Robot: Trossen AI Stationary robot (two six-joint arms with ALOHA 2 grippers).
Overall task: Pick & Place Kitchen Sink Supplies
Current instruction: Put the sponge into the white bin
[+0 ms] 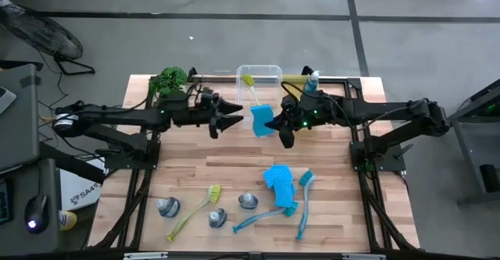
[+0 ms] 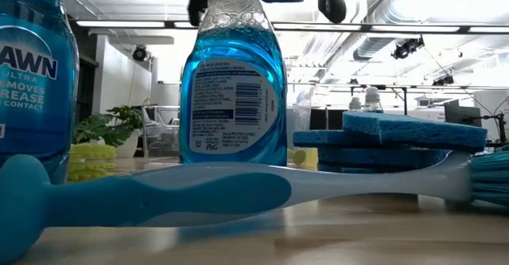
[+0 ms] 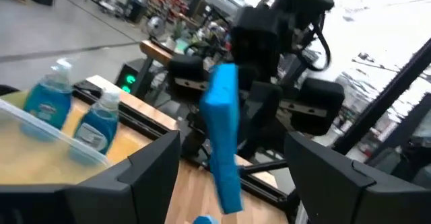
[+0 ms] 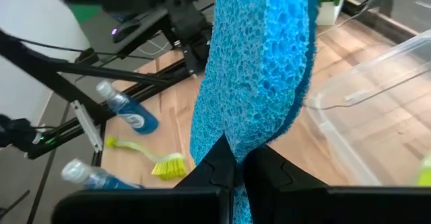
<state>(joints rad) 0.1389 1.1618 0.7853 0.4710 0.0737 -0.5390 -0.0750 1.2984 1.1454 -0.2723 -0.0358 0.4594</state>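
My right gripper (image 1: 275, 124) is shut on a blue sponge (image 1: 262, 119), held above the table's far middle. My left gripper (image 1: 238, 115) stands open just left of that sponge, level, its fingers (image 3: 135, 177) wide apart just short of the sponge (image 3: 222, 130). On the near part of the table lie stacked blue sponges (image 1: 279, 178), two blue brushes (image 1: 266, 213), a yellow-green brush (image 1: 195, 209) and three blue-liquid bottles (image 1: 217, 217). My right gripper pinches one edge of the sponge (image 4: 232, 140) between its two fingers (image 4: 215, 167). The fingers come from the table's right, slanting a little downward. The sponge stands on edge, sticking out beyond the fingertips toward the left gripper, clear of the table.
A clear bin (image 1: 269, 71) holding a yellow-green brush (image 1: 248, 80) stands at the far edge. Beside it is a long yellow thing (image 1: 293, 79) with a bottle (image 1: 314, 79). A green plant (image 1: 170, 80) is at the far left. Bare wood (image 1: 234, 162) lies mid-table.
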